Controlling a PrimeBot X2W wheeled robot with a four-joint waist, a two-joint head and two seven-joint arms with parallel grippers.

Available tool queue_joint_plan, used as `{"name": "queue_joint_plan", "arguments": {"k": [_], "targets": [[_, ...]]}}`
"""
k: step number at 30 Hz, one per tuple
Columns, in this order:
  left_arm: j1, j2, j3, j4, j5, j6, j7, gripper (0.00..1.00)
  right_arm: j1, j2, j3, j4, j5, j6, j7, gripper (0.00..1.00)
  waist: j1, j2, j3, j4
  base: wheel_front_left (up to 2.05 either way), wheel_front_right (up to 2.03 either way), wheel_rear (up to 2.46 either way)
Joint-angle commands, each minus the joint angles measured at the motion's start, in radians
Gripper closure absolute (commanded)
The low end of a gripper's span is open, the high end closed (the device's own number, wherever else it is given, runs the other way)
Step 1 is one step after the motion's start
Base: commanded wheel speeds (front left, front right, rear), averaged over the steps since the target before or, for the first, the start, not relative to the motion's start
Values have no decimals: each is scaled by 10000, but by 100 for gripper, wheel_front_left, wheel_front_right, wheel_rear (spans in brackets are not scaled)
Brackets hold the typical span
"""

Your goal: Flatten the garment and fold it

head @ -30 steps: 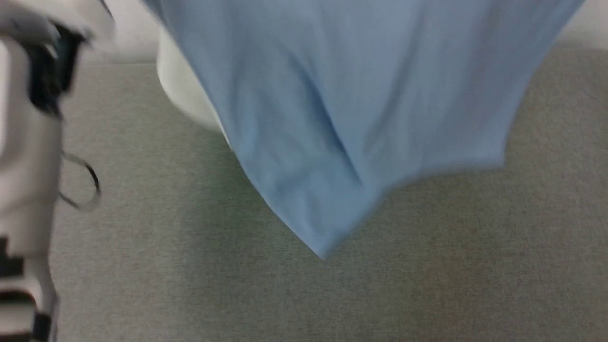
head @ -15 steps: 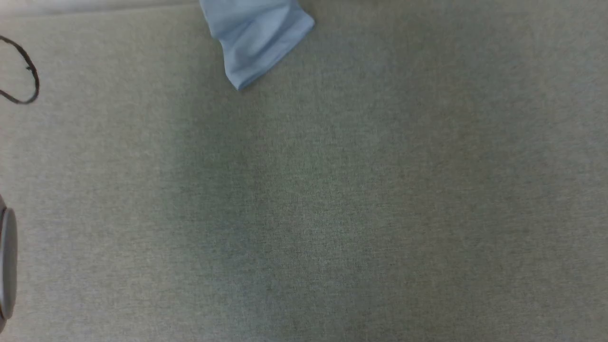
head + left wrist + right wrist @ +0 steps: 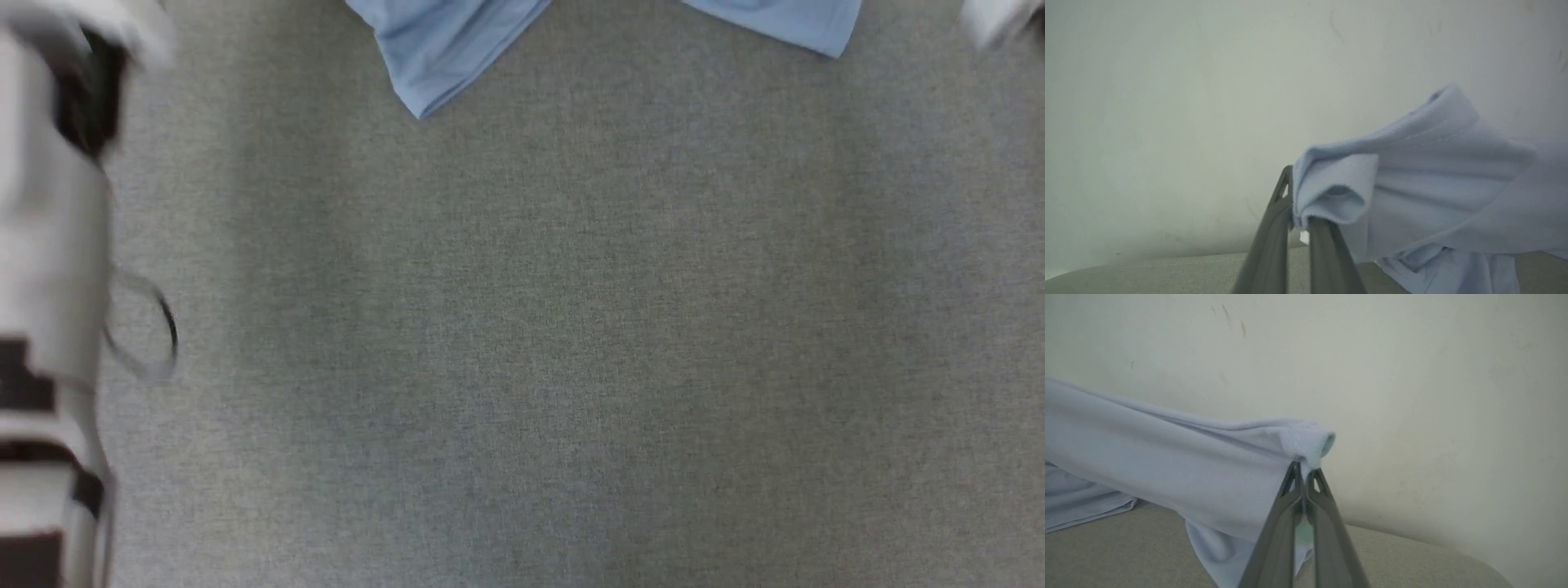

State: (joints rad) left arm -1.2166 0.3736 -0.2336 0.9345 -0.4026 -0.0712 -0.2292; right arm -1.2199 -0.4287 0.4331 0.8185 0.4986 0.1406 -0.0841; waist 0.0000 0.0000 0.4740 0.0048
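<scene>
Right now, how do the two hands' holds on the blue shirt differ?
The left hand pinches a thick rolled bunch of the shirt; the right hand nips a small corner. Cloth spills over the left hand's fingers; the right hand's tips show bare. Both are shut on the shirt.

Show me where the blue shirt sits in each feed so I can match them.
Head view: shirt, two corners at the top edge.
Left wrist view: shirt right of centre, pinched in the jaws.
Right wrist view: shirt left half, pinched in the jaws.
Shared landmark: the grey fabric surface beneath it.
</scene>
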Motion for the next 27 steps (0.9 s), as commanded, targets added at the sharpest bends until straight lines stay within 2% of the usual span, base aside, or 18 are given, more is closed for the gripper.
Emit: {"name": "queue_joint_plan", "arguments": {"k": [1, 5, 9, 10, 11, 13, 16, 19, 22, 27], "targets": [[734, 139, 107, 80, -173, -14, -29, 100, 614, -212, 152, -64, 275, -99, -49, 100, 0, 0, -864, 201, 0, 0, 0], [2987, 160, 279, -404, -513, 67, -114, 100, 2393, -533, 630, -873, 999, -99, -167, 100, 0, 0, -1817, 260, 0, 0, 0], [5631, 137, 543, -1706, -953, 355, -85, 100, 4366, -990, 420, -1873, 1532, -99, -208, 100, 0, 0, -2597, 313, 0, 0, 0], [5631, 137, 543, -1706, -953, 355, -85, 100, 4366, -990, 420, -1873, 1532, -99, -208, 100, 0, 0, -2597, 313, 0, 0, 0], [6358, 84, 566, -2146, -1065, 449, 44, 100, 4899, -1084, 332, -2139, 1569, -99, -185, 100, 0, 0, -2786, 350, 0, 0, 0], [7716, 1, 556, -3260, -1191, 752, 365, 100, 6027, -1308, -24, -2723, 1644, -99, -35, 100, 0, 0, -3072, 498, 0, 0, 0], [9722, 52, 587, -5167, -1258, 1558, 1120, 100, 7747, -1495, -876, -3815, 1502, -99, 201, 100, 0, 0, -3479, 586, 0, 0, 0], [11598, 177, 744, -7266, -1355, 2420, 1906, 100, 9513, -1331, -2126, -5087, 1211, -99, 620, 100, 0, 0, -3792, 620, 0, 0, 0], [13217, 281, 845, -9238, -1490, 3121, 2751, 100, 11320, -905, -3444, -6414, 638, -99, 1316, 100, 0, 0, -3981, 706, 0, 0, 0], [15238, 472, 970, -11564, -1743, 3997, 4030, 100, 13800, 554, -5282, -8590, -256, -99, 2595, 100, 0, 0, -4233, 882, 0, 0, 0]]}}
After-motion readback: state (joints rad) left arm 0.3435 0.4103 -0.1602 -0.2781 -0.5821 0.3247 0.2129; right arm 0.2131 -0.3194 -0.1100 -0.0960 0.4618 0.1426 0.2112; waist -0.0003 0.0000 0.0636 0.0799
